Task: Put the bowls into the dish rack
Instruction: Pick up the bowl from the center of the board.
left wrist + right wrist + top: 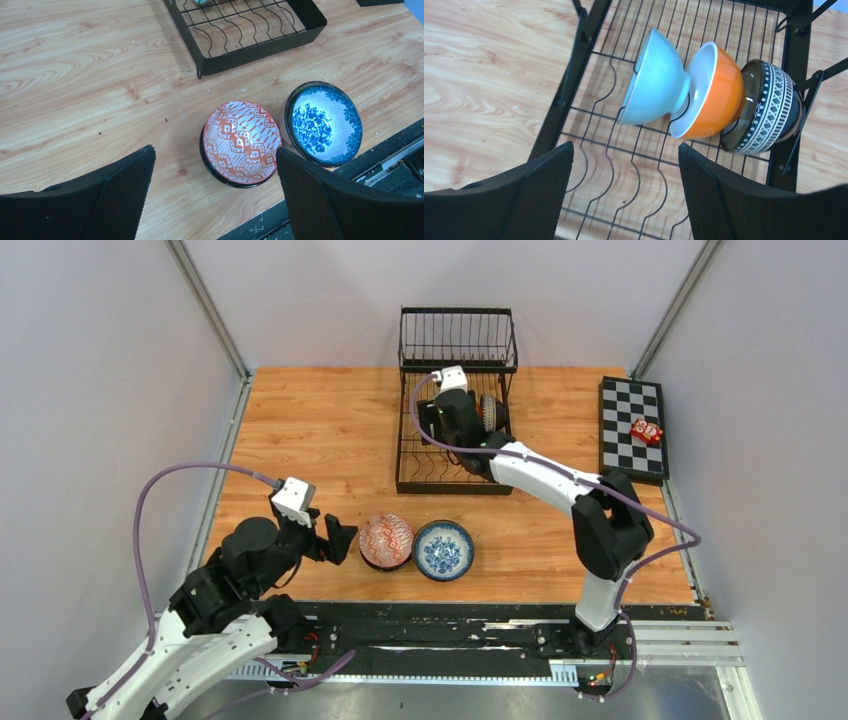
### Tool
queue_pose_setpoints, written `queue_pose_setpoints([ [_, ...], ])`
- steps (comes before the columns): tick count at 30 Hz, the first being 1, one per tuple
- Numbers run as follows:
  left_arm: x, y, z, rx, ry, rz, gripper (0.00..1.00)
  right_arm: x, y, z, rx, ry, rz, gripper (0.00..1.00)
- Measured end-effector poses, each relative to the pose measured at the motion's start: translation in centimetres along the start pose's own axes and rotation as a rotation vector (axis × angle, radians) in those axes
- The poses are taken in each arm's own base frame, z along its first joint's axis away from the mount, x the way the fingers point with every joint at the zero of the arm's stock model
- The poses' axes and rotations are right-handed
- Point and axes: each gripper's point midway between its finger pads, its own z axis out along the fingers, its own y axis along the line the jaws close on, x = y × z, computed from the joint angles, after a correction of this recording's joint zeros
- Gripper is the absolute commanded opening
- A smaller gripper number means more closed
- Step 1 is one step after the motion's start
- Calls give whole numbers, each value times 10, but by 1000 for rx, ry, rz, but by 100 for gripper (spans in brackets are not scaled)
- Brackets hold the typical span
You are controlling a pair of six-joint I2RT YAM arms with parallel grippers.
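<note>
A red-patterned bowl (242, 144) and a blue floral bowl (324, 124), touching, sit on the desk (75, 75) in front of the dish rack (458, 340). A pale blue bowl (654, 80), an orange bowl (719, 95) and a dark patterned bowl (769, 112) stand on edge inside it. The left gripper (214, 165) and the right gripper (624, 155) are both released and empty. The glazed ceramic is probably stiff, slick and breakable, so pinch the rim wall.

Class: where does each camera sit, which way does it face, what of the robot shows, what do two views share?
Top: above and behind, looking down at table; left arm, right arm.
Left wrist: down at red bowl, blue bowl; left gripper.
Right wrist: down into dish rack; right gripper.
Shared: top, left wrist: both bowls.
</note>
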Motion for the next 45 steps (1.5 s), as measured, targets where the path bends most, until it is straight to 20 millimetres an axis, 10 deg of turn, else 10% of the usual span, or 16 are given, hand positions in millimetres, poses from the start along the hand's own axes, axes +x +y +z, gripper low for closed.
queue_pose_setpoints([
  [12, 9, -2, 14, -26, 86, 10, 90, 7, 7, -102, -157, 29, 19, 73],
  [23, 28, -23, 31, 30, 225, -34, 86, 56, 2, -188, -315, 136, -4, 64],
  [45, 59, -76, 67, 168, 386, -142, 55, 130, 19, -239, -394, 355, -141, 56],
])
